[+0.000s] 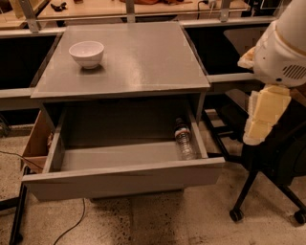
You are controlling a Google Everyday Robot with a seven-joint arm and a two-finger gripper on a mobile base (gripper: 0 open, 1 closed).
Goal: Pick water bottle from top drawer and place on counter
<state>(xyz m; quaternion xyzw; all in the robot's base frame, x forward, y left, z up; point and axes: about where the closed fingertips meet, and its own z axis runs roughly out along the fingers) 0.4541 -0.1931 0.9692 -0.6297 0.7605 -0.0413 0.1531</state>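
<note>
The water bottle (pixel 184 139) is clear with a dark cap. It lies on its side in the right end of the open top drawer (pixel 122 179), along the drawer's right wall, cap pointing to the back. The grey counter (pixel 143 57) is the top of the cabinet above the drawer. My gripper (pixel 254 135) hangs down from the white arm (pixel 282 52) at the right edge of the view. It is to the right of the cabinet, apart from the drawer and bottle, above counter height. It holds nothing that I can see.
A white bowl (pixel 86 53) stands on the counter's back left part. A black wheeled office chair is on the floor right of the drawer, under the gripper. A cardboard box (pixel 36 143) sits left of the cabinet. A wooden tabletop (pixel 143 7) lies behind.
</note>
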